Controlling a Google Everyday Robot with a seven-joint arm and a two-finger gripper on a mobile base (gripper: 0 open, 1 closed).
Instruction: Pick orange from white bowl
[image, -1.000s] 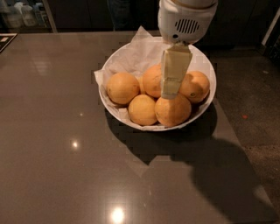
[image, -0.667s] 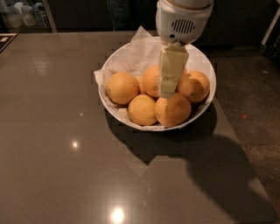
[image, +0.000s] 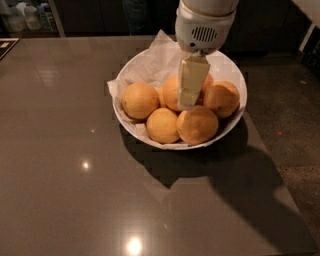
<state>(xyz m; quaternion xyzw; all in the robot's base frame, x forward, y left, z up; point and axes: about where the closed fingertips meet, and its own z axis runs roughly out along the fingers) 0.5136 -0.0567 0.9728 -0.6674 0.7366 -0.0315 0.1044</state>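
Gripper: low over bowl middle; opening cannot tell, holding nothing.
Orange: just below tip, in bowl.
Risk: off-centre descent nudges orange sideways; neighbours crowd the grasp.

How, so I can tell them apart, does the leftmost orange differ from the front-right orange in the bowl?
The leftmost orange looks paler and yellower; the front-right orange looks deeper and browner. The leftmost orange lies by the bowl's left wall, clear of the gripper; the front-right orange lies at the near rim, just before the gripper, which hangs over the bowl's middle. Both are round and similar in size.
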